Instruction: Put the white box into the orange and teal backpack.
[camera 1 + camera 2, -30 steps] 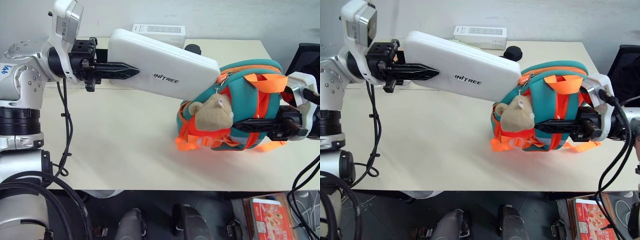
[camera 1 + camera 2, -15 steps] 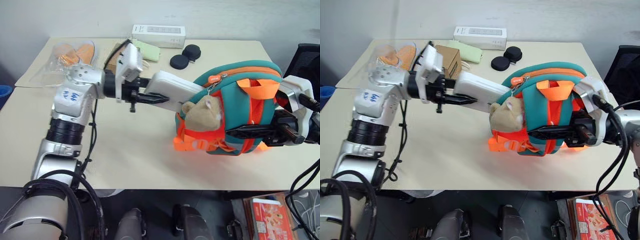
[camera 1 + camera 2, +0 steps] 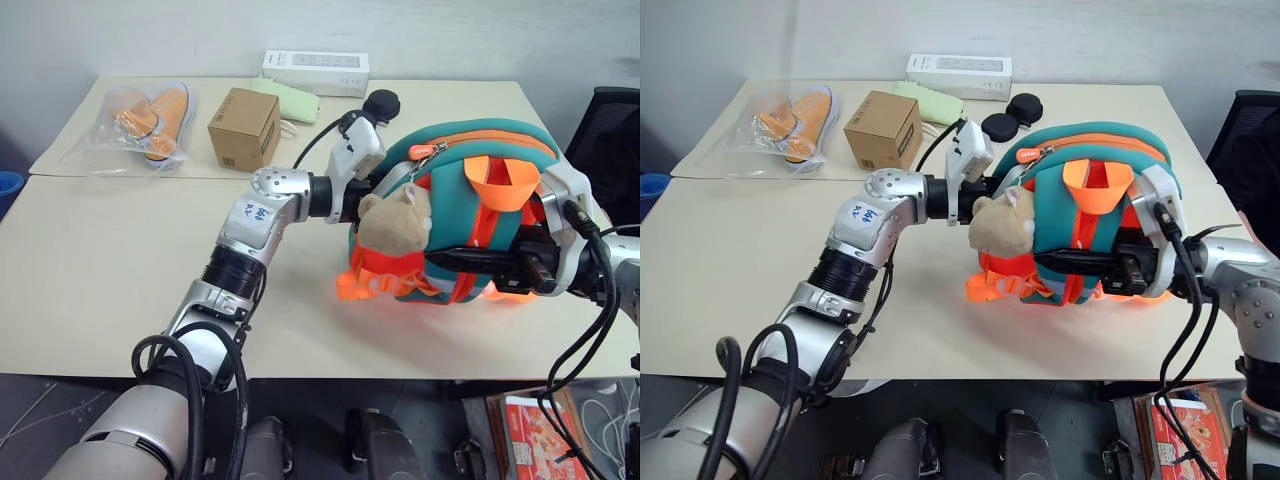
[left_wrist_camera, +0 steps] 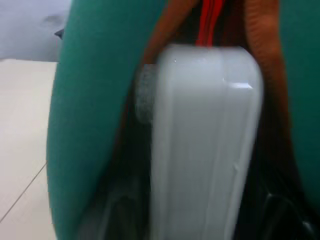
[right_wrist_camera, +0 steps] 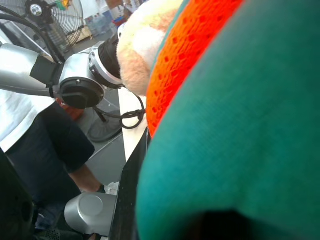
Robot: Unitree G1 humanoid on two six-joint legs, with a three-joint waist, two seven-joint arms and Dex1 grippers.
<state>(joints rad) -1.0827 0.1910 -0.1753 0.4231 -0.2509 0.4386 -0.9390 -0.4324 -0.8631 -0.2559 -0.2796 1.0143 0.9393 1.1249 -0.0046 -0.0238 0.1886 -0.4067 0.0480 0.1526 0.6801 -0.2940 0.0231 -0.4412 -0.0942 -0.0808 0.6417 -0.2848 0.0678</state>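
The small orange and teal fabric backpack (image 3: 470, 215) stands at 3 o'clock on the beige bench (image 3: 120, 260), clamped by the closed right gripper (image 3: 455, 262). The flat white rounded box (image 4: 205, 145) sits inside its opening. The left gripper's state cannot be told, being apparently buried there.
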